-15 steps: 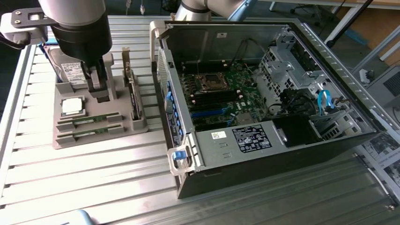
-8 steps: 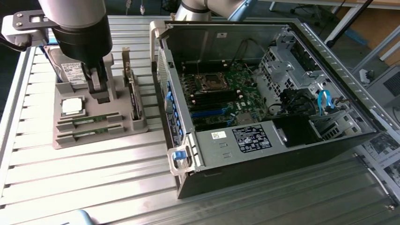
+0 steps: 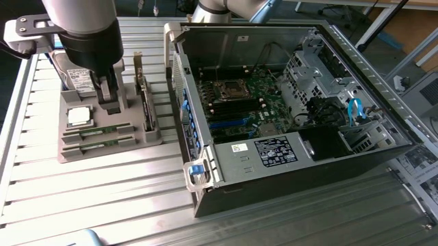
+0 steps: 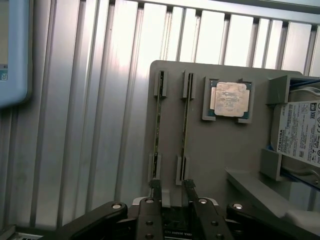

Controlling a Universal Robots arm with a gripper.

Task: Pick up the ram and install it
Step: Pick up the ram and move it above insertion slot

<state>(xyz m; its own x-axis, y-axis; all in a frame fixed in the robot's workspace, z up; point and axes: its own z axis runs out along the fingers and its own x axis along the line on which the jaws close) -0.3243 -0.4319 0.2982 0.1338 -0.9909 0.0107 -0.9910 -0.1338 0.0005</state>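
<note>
The fingers (image 4: pixel 190 189) stand partly open with nothing in them, poised over one end of the gray holder (image 4: pixel 215 150) on the ribbed tabletop (image 4: pixel 100 110). The ram (image 4: pixel 157 125) sits on edge in a slot of that holder, and its twin (image 4: pixel 185 130) is in the next slot, near the silver processor chip (image 4: pixel 229 99). The open computer case (image 3: pixel 287 189) stands at the exterior view's right.

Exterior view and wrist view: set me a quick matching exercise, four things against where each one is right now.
Things:
1. ram sticks
2. processor chip
3. motherboard
4. gripper

Places:
A. inside the open computer case
B. hovering open over the gray holder
C. in the holder's square pocket
D. in the holder's two narrow slots

Pairs: 1-D, 2-C, 3-A, 4-B
</note>
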